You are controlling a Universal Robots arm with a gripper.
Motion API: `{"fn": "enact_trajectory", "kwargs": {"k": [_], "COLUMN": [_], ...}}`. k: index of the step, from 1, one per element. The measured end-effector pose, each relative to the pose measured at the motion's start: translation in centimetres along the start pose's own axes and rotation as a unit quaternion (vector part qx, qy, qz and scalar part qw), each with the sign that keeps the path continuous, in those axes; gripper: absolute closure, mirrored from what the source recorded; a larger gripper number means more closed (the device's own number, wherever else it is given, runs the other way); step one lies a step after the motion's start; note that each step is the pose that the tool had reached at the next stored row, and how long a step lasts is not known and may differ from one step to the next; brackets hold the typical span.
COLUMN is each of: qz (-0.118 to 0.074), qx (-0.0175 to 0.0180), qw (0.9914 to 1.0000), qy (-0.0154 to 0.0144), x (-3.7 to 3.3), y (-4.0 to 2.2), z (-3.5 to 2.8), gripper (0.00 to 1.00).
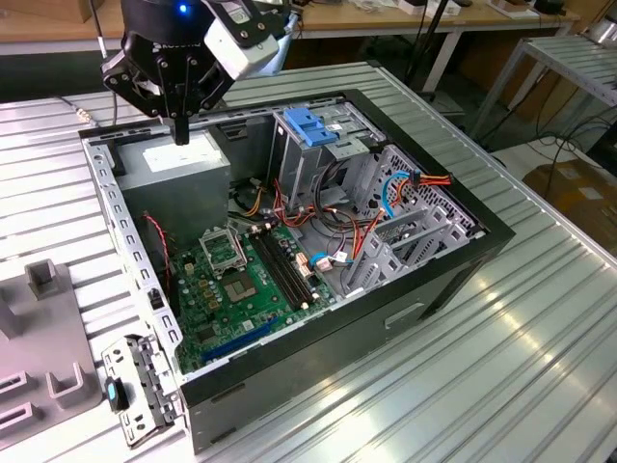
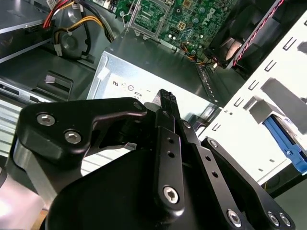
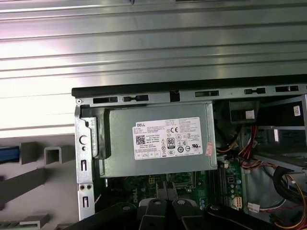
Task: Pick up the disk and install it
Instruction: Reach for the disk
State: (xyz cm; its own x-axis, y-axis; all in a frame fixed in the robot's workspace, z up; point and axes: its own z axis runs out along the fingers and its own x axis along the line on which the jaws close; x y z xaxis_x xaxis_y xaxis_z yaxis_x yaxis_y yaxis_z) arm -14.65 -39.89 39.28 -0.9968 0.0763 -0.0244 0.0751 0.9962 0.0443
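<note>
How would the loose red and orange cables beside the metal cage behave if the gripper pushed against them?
Probably floppy: the cables lie in loose curves, so they should bend aside, not resist. Likely light, being thin wires. They may snag, since the metal cage edges are close.

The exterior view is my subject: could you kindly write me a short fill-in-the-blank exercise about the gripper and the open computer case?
The gripper hangs above the grey box, whose sticker is ___.
Its jaws are ___ and hold nothing.
The bracket atop the metal cage is ___.
The circuit board inside the case is ___.
Missing words: white; shut; blue; green.
</note>
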Motion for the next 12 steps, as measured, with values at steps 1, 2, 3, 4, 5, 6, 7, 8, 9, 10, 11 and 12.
{"fn": "enact_trajectory", "kwargs": {"k": [1,2,3,4,5,6,7,8,9,10,11,12], "qz": [0.000,0.000,0.000,0.000,0.000,0.000,0.000,0.000,0.000,0.000,0.000,0.000], "qx": [0.0000,0.0000,0.0000,0.0000,0.0000,0.0000,0.0000,0.0000,0.0000,0.0000,0.0000,0.0000], "qw": [1.00000,1.00000,1.00000,1.00000,1.00000,1.00000,1.00000,1.00000,1.00000,1.00000,1.00000,1.00000], "qy": [0.0000,0.0000,0.0000,0.0000,0.0000,0.0000,0.0000,0.0000,0.0000,0.0000,0.0000,0.0000], "x": [0.10,0.16,0.23,0.29,0.33,0.41,0.46,0.50,0.57,0.63,0.68,0.75], "y": [-0.01,-0.01,-0.02,-0.02,-0.03,-0.03,-0.04,-0.04,-0.05,-0.05,-0.05,-0.06], "z": [0.00,0.00,0.00,0.00,0.00,0.00,0.00,0.00,0.00,0.01,0.01,0.01], "gripper": [0.89,0.89,0.89,0.89,0.89,0.89,0.89,0.89,0.89,0.89,0.89,0.89]}}
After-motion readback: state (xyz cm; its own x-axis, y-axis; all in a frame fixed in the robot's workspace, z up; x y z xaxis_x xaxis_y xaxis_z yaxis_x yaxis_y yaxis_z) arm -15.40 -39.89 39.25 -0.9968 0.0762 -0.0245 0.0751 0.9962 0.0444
